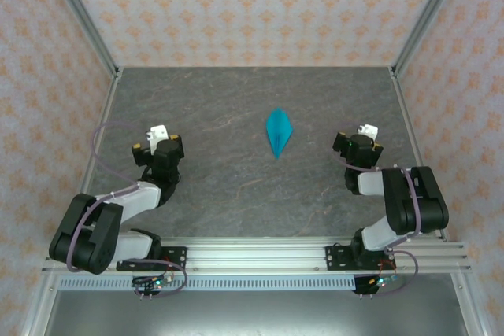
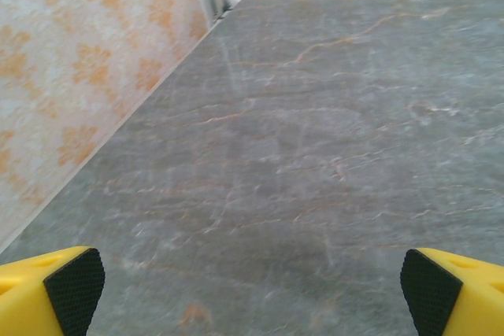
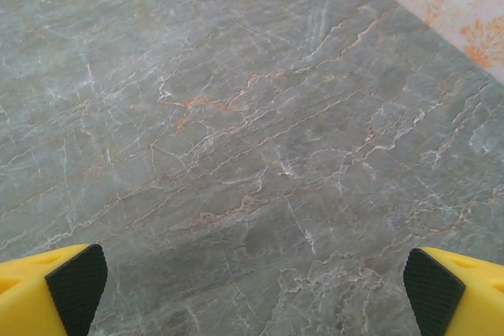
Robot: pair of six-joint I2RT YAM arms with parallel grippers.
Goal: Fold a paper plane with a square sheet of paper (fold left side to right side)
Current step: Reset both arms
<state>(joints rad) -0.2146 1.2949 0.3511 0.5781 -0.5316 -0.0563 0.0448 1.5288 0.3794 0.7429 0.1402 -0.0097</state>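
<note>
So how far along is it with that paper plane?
Done, it seems: the paper plane lies folded into a slim pointed dart on the table. In hand: nothing; the left gripper and right gripper stand open and empty, well apart from it. Left: no fold that I can see.

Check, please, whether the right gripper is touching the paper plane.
Apart. The top external view shows a stretch of bare table between the paper plane and the right gripper, whose open jaws hold nothing.
</note>
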